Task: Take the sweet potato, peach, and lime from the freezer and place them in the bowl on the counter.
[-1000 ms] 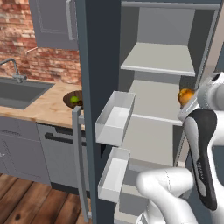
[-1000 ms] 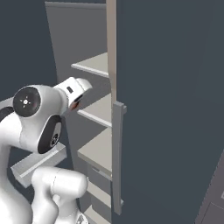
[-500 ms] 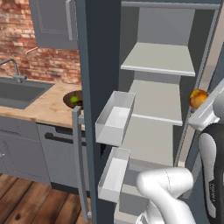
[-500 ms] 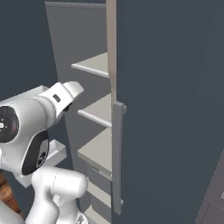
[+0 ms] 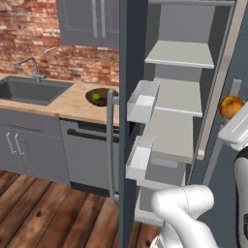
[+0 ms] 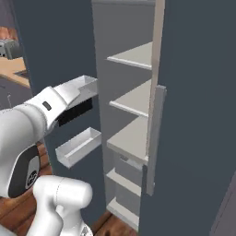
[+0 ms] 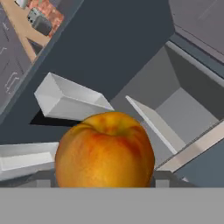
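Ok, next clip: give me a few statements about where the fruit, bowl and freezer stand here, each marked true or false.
1. The end effector holds the peach. True.
2. The lime lies in the bowl on the counter. True.
3. The freezer door is closed. False: it stands open, shelves and door bins showing.
4. The peach already sits in the bowl. False: it is in the air by the freezer, off the counter.
5. The bowl sits inside the sink. False: it is on the counter beside it.

Both base views look forward from behind the arm at the open freezer (image 5: 174,97) (opposite sides); the hand view sits close.
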You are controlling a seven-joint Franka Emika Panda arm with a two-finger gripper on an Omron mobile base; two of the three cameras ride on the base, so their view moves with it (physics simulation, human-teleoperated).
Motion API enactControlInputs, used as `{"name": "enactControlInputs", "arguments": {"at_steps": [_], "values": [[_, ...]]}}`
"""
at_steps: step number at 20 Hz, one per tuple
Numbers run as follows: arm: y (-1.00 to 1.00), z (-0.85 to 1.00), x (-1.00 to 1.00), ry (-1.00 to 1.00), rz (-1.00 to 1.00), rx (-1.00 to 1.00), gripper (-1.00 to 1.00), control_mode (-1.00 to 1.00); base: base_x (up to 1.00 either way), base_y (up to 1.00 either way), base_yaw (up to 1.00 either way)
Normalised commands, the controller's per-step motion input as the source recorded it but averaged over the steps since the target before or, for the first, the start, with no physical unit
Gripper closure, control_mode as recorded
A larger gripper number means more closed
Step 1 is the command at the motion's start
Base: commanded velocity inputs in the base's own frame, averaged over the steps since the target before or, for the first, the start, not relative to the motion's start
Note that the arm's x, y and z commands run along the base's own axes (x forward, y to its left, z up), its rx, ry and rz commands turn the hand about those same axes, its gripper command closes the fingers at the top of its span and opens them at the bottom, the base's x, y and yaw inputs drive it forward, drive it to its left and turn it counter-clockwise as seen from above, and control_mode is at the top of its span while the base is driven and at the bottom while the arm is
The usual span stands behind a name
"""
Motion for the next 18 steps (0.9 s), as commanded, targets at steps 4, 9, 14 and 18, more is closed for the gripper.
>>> {"name": "enactControlInputs", "arguments": {"at_steps": [4,9,14,18], "values": [[0.0,0.0,0.0,0.0,0.0,0.0,1.0,1.0,-0.82,1.0,0.04],[0.0,0.0,0.0,0.0,0.0,0.0,1.0,1.0,-0.2,1.0,0.0],[0.0,0.0,0.0,0.0,0.0,0.0,1.0,1.0,0.03,1.0,-0.04],[0.0,0.0,0.0,0.0,0.0,0.0,1.0,1.0,0.37,1.0,-0.16]]}}
